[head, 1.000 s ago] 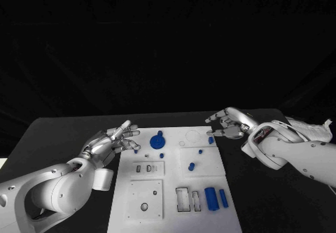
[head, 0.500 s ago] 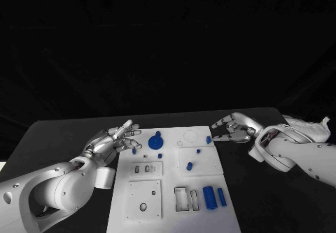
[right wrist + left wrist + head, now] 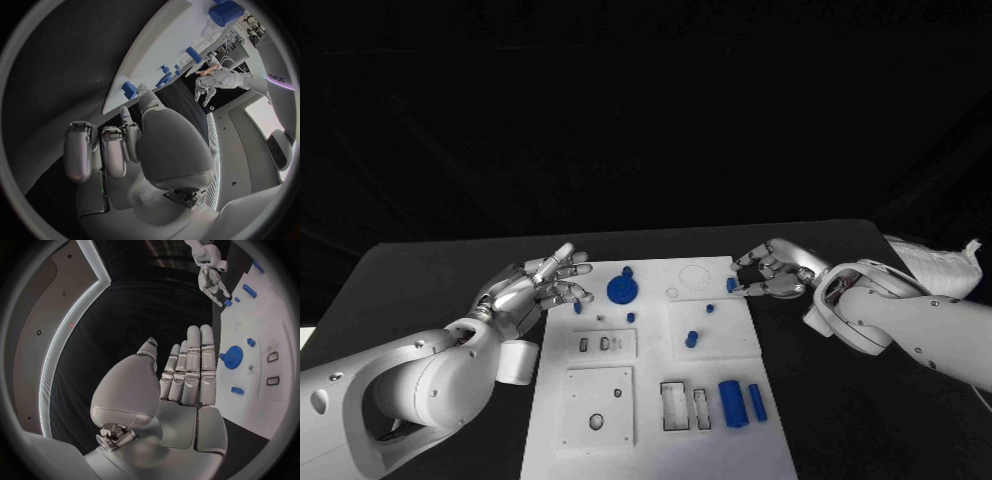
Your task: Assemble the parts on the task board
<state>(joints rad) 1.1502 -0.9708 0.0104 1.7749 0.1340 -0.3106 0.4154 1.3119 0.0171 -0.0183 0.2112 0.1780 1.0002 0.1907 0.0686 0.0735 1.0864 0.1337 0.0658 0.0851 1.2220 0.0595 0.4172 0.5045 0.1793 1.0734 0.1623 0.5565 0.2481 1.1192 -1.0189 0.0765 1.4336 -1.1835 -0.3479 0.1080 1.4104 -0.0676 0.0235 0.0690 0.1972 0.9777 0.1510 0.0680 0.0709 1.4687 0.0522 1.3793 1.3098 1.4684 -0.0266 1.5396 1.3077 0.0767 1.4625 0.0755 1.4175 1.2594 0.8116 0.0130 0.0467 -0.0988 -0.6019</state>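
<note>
White rectangular task board [image 3: 661,400] lying mid-table on the black table [image 3: 430,270], lengthwise from near to far. On it: a round blue gear [image 3: 625,290] at the far left, a small blue peg [image 3: 731,285] at the far right edge, small blue studs [image 3: 692,339] in the middle, two long blue bars [image 3: 743,402] near right beside empty rectangular slots [image 3: 687,408].

Left silver hand [image 3: 531,288] hovering just left of the board's far corner, fingers straight and apart, grasping nothing.

Right silver hand [image 3: 773,268] at the far right edge, fingertips [image 3: 744,290] curled toward the peg, very close to it; contact impossible to tell.
</note>
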